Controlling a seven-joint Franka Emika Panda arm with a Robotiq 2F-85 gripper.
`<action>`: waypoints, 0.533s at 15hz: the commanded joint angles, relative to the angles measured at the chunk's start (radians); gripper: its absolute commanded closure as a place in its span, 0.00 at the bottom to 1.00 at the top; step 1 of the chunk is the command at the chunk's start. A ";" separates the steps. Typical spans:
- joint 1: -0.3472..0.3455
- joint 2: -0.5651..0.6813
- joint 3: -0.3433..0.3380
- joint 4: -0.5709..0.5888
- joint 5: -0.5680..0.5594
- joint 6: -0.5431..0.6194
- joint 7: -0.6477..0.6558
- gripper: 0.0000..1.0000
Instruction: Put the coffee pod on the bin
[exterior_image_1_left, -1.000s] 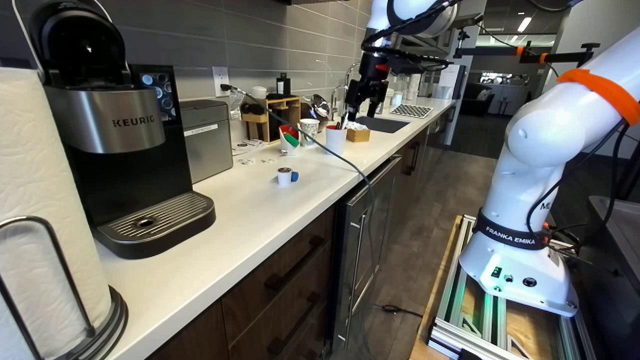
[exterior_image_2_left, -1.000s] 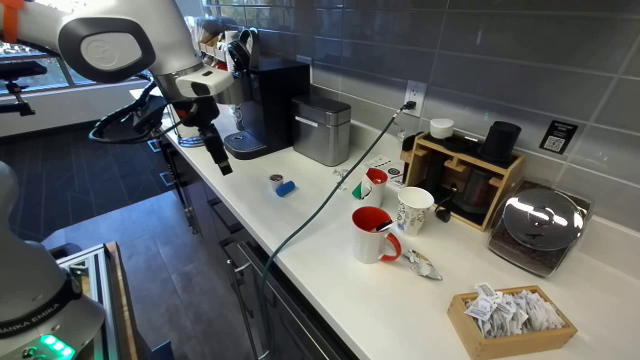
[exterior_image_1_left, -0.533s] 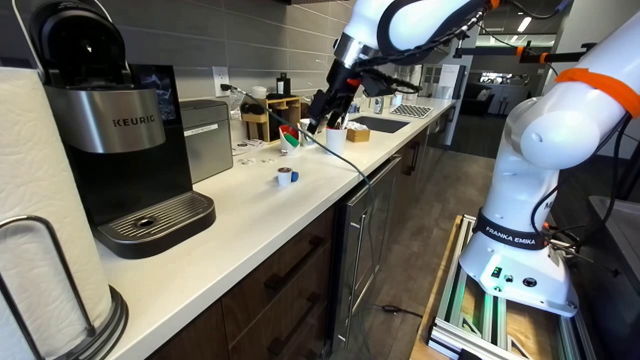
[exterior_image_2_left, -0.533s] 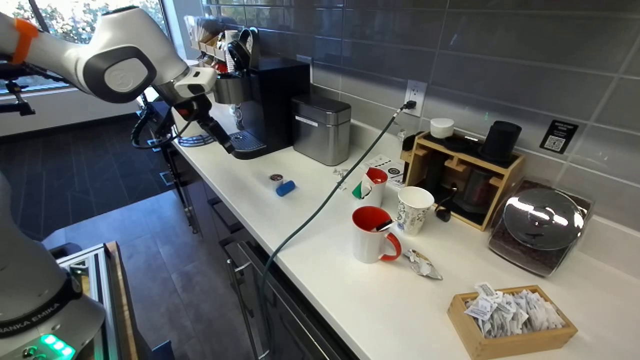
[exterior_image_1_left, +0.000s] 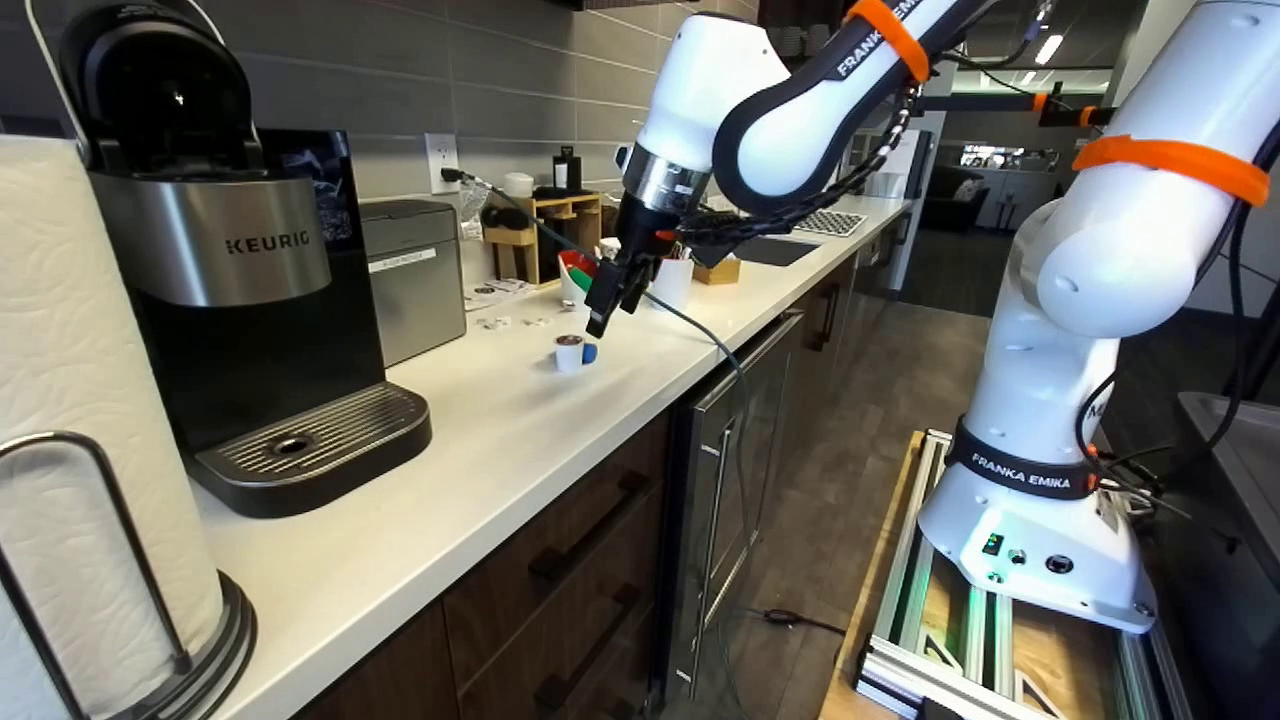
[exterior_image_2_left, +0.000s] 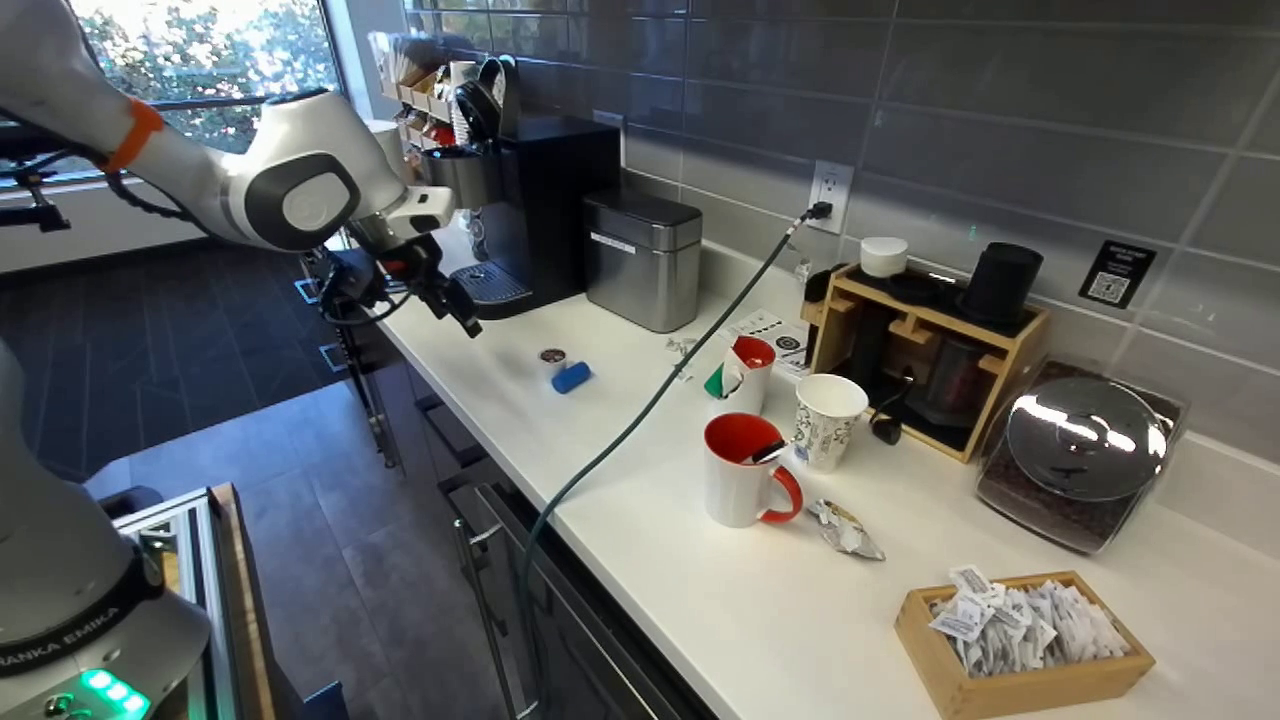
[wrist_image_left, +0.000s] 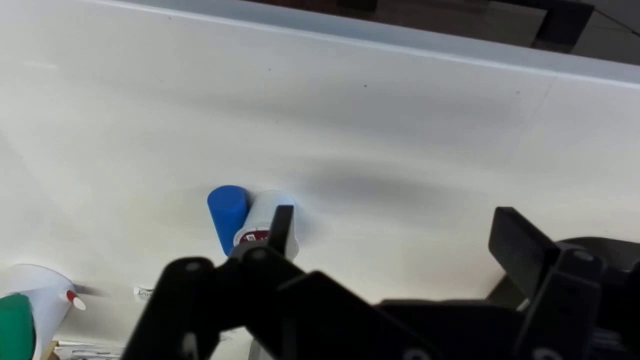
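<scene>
The coffee pod is a small white cup with a dark printed lid. It stands on the counter in both exterior views (exterior_image_1_left: 569, 357) (exterior_image_2_left: 553, 367), beside a blue cylinder (exterior_image_2_left: 571, 377). The bin is a box with a grey metal lid and body (exterior_image_1_left: 420, 295) (exterior_image_2_left: 645, 270), standing beside the coffee machine. My gripper (exterior_image_1_left: 614, 315) is open and empty, above the counter and close to the pod. In the wrist view, my gripper (wrist_image_left: 394, 215) has its fingers wide apart. The left finger overlaps part of the pod (wrist_image_left: 263, 212) in that view; the pod lies outside the gap.
The Keurig coffee machine (exterior_image_1_left: 270, 245) stands next to the bin. A dark cable (exterior_image_2_left: 640, 420) runs from the wall outlet across the counter. Red-and-white mugs (exterior_image_2_left: 735, 490), a paper cup (exterior_image_2_left: 830, 420) and a wooden organizer (exterior_image_2_left: 930, 350) stand farther along. The counter edge (wrist_image_left: 350, 37) shows in the wrist view.
The arm has swung along the counter toward the pod, and the gripper has come lower and closer to it. The pod, blue cylinder and bin have not moved.
</scene>
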 joint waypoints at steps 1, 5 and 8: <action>0.012 0.155 -0.068 0.073 0.018 0.097 -0.062 0.00; 0.050 0.284 -0.148 0.158 0.083 0.208 -0.204 0.00; 0.043 0.346 -0.158 0.202 0.142 0.200 -0.333 0.00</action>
